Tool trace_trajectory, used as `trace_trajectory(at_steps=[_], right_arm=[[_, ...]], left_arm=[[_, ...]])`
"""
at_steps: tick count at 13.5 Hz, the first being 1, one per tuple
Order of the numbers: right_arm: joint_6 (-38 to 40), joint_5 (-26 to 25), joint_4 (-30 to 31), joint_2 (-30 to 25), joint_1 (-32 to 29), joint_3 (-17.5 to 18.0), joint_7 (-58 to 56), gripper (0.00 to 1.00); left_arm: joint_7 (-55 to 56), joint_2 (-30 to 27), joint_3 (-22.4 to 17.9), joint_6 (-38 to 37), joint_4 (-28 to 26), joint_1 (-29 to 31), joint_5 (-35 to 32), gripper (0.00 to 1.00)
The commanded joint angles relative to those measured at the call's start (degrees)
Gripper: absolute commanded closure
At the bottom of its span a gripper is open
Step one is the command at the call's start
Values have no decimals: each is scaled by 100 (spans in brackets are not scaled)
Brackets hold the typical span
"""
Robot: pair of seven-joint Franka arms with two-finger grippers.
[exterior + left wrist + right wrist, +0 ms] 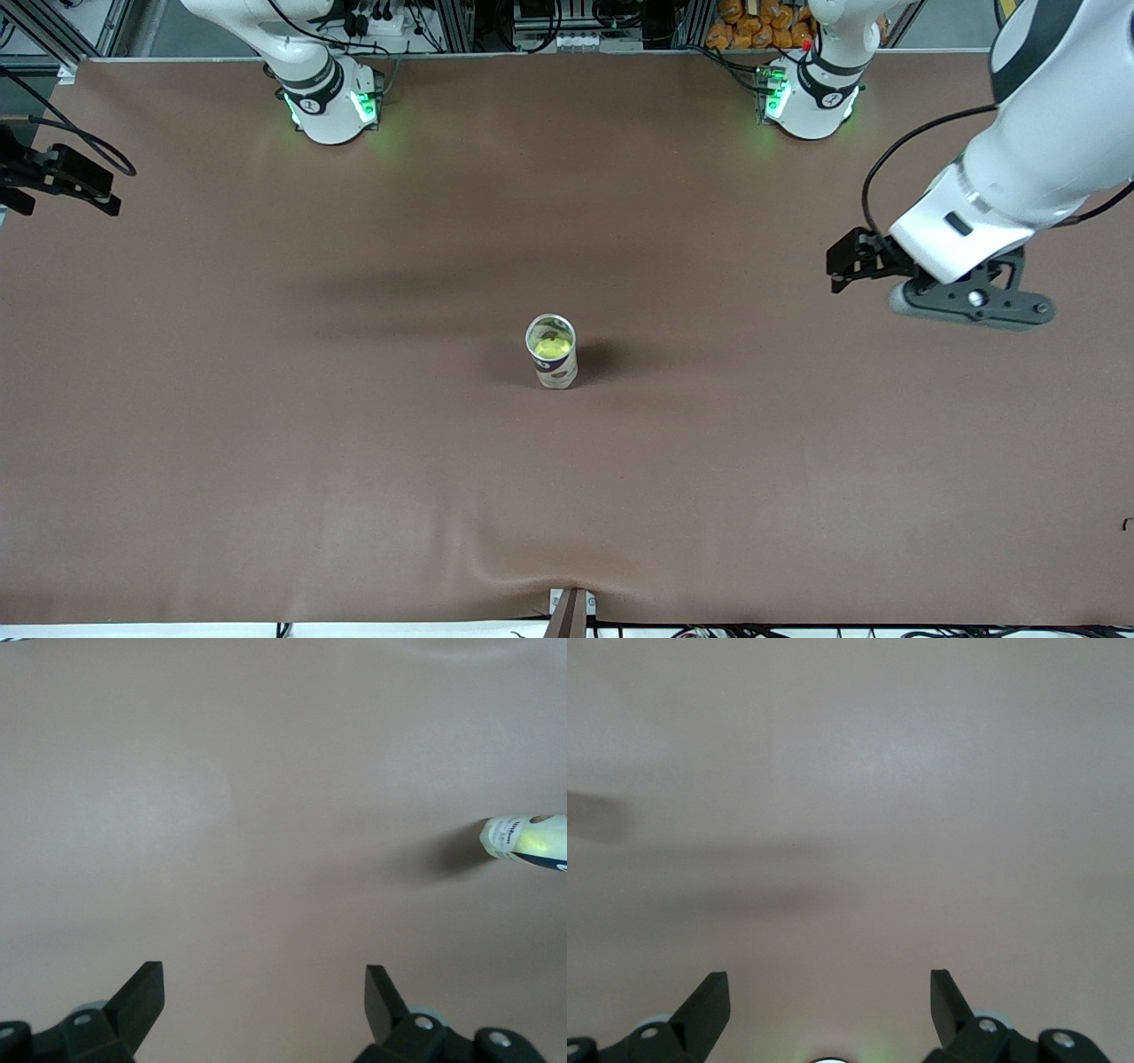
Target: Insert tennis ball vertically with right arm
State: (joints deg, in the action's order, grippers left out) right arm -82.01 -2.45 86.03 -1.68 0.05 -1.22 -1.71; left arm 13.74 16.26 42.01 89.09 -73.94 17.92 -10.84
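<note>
A clear tube can (558,368) stands upright on the brown table mat (354,461), near its middle. A yellow-green tennis ball (551,348) sits inside it, seen through the open top. The can also shows in the left wrist view (523,840), with the ball (535,842) glowing through its wall. My left gripper (834,268) is open and empty, up over the mat toward the left arm's end, well apart from the can; in its own view (264,979) only bare mat lies between the fingers. My right gripper (830,985) is open and empty over bare mat; it shows at the left edge of the front view.
The two arm bases (330,102) (811,93) stand along the table's back edge with green lights on. The black clamp with cables (58,177) at the right arm's end is my right gripper. A bracket (570,611) sticks up at the mat's front edge.
</note>
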Motion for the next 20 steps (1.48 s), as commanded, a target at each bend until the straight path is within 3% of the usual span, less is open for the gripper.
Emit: trace_trajectory(at_steps=[1, 2, 5, 8, 11, 15, 17, 20], right_arm=[[80, -36, -95, 27, 4, -2, 48, 0], [72, -28, -95, 27, -5, -2, 48, 0], [80, -27, -95, 27, 4, -2, 48, 0], [80, -27, -95, 27, -5, -2, 48, 0], [80, -27, -95, 27, 4, -2, 48, 0], [80, -27, -95, 27, 13, -2, 48, 0], [80, -27, -95, 27, 4, -2, 57, 0], [107, -27, -95, 27, 13, -2, 57, 0]], left_arm=[[-196, -614, -1322, -58, -322, -874, 231, 0], [-205, -693, -1683, -119, -340, -1095, 266, 0], [-310, -808, -2248, -242, -419, -1255, 773, 0], [-774, -1159, -2732, -340, -919, -1387, 908, 0], [-1365, -1571, -3014, -322, -1464, -1335, 925, 0], [-1374, -2389, -3067, 38, -2501, -1115, 1022, 0], [-1401, -2487, -3364, -5, -2538, -1106, 1468, 0], [-1418, -2610, -3418, -154, -2442, -1045, 1488, 0]])
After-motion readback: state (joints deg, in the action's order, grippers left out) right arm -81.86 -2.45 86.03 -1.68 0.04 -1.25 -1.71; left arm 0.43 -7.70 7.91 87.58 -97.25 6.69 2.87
